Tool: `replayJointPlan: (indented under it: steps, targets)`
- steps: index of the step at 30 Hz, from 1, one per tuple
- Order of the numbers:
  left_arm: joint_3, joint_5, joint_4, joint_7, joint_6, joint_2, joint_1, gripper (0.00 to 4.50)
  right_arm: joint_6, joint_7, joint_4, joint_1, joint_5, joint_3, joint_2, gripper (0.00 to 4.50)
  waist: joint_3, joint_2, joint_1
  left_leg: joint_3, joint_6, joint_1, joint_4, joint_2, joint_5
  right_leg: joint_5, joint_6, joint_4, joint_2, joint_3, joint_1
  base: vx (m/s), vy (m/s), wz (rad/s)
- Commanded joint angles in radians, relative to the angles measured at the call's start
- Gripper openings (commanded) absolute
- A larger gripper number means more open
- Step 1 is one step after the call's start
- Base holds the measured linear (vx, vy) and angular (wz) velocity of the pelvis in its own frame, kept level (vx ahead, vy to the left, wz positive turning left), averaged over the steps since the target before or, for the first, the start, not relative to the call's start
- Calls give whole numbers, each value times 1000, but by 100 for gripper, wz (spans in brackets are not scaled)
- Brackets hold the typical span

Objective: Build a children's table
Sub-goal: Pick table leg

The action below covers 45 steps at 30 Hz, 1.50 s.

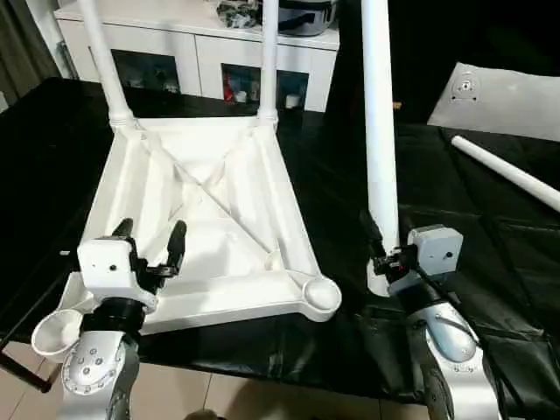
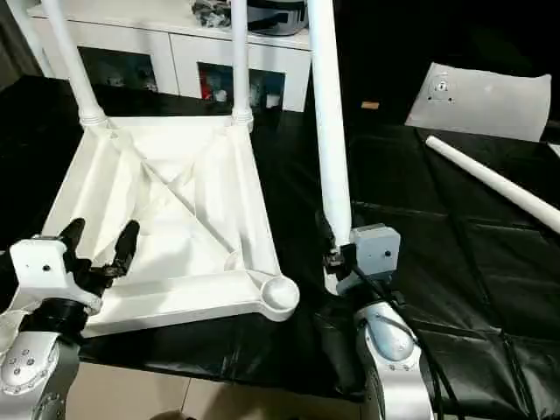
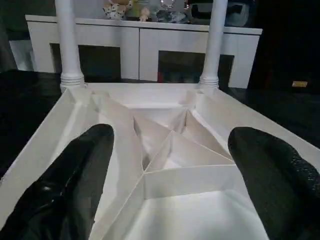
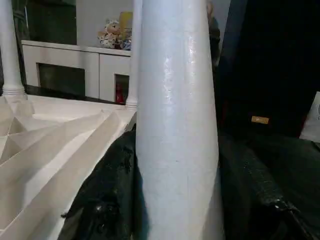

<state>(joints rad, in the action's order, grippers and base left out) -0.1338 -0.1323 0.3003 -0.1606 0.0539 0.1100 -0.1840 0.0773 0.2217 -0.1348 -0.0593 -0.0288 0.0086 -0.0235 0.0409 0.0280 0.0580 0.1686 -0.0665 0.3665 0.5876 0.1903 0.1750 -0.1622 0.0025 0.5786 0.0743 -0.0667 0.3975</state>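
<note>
The left gripper (image 1: 150, 243) holds its two black fingers spread wide apart; the right gripper (image 1: 378, 249) clamps a white tapered tube leg (image 1: 378, 131) upright.

Upturned tabletop (image 1: 210, 219) left, upright leg (image 1: 378, 131) right, loose leg (image 1: 507, 171) behind

A black-covered surface (image 1: 332, 175) carries an upturned white tabletop (image 1: 210, 227), a loose white leg (image 1: 507, 172) lying at the right, and a pale sheet (image 1: 499, 101) behind it.

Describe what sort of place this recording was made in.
Probably a furnished room in a home or a lab staged as one: a white sideboard with toys on top, and a black-covered work table bearing the upturned tabletop.
</note>
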Motion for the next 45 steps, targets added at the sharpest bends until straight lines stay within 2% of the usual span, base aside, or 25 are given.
replayJointPlan:
  steps: [1, 45]
  targets:
    - [2, 0, -5, 0, -9, 0, 7, 409, -6, -2, 1, 9, -8, -1, -5, 185, -43, -9, 0, -17, 2, -14, -83, 31, 461, -452, -34, -85, 47, 37, -21, 0, 0, 0]
    - [2, 0, -5, 0, -9, 0, 7, 409, -6, -2, 1, 9, -8, -1, -5, 185, -43, -9, 0, -17, 3, -15, -83, 31, 459, -450, -35, -85, 47, 37, -21, 0, 0, 0]
